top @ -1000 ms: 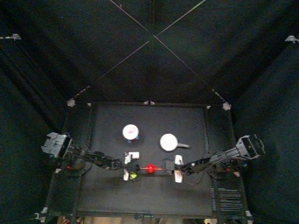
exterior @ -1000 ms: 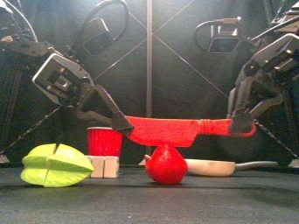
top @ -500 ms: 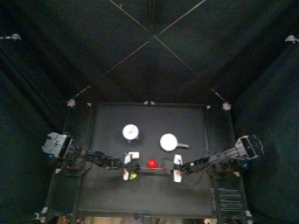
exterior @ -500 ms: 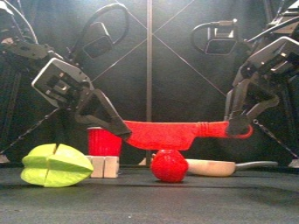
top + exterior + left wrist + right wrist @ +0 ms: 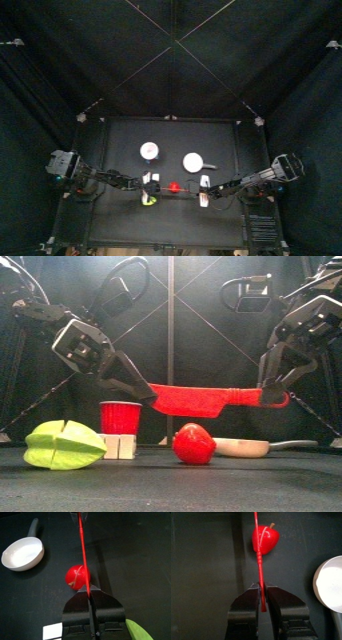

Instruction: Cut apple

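The apple [image 5: 194,444] is small, red and whole, and it lies on the black table. A red toy knife [image 5: 201,399] hangs level just above it with a small gap. My left gripper [image 5: 144,391] is shut on the blade's tip. My right gripper [image 5: 274,391] is shut on the handle. In the top view the apple [image 5: 175,186] lies between the left gripper [image 5: 147,183] and the right gripper [image 5: 205,186]. The left wrist view shows the knife [image 5: 82,552] edge-on over the apple [image 5: 78,576]. The right wrist view shows the knife [image 5: 259,562] reaching the apple [image 5: 266,539].
A yellow-green fruit [image 5: 64,444] lies at the front left. A red cup [image 5: 120,416] and a white block [image 5: 120,446] stand behind it. A white pan [image 5: 247,446] lies right of the apple. The cup and the pan stand farther back.
The knife was resting on top of the apple and has risen a little clear of it. The left arm has lifted. The apple has tipped slightly.
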Motion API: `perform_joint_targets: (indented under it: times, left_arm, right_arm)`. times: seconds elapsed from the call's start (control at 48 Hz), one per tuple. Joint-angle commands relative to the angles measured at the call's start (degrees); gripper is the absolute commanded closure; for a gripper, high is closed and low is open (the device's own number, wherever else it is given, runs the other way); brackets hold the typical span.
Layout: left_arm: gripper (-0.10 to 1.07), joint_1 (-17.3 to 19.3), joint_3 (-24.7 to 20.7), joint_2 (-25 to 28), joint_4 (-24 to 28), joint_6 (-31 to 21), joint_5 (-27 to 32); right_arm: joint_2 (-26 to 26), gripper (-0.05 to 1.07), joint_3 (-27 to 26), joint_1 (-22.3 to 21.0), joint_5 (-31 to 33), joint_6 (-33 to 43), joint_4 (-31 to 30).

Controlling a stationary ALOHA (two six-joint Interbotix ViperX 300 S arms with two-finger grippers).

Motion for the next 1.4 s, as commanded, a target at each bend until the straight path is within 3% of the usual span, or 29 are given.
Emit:
perform_joint_targets:
  times: [0.0,0.438,0.875,1.188,1.375]
  left_arm:
    - [0.84,1.8,-2.1,-0.7,1.4,-0.1,-0.7]
    - [0.84,5.6,-2.5,2.0,1.8,0.0,-0.7]
    - [0.84,6.1,-2.1,1.9,3.2,0.0,-0.7]
    - [0.84,7.0,-2.0,0.9,4.7,0.0,-0.5]
    - [0.84,7.5,-2.0,0.2,6.2,0.0,-0.7]
  right_arm:
    - [-2.0,0.53,-0.2,-0.1,-0.4,0.2,0.0]
    - [-1.1,0.53,-0.1,0.0,-1.7,0.1,0.4]
    - [-1.1,0.53,-0.6,0.9,-4.0,0.1,0.5]
    - [-1.1,0.53,-2.0,2.3,-3.6,0.2,7.3]
    - [-0.9,0.53,-3.3,2.5,-3.2,0.3,8.2]
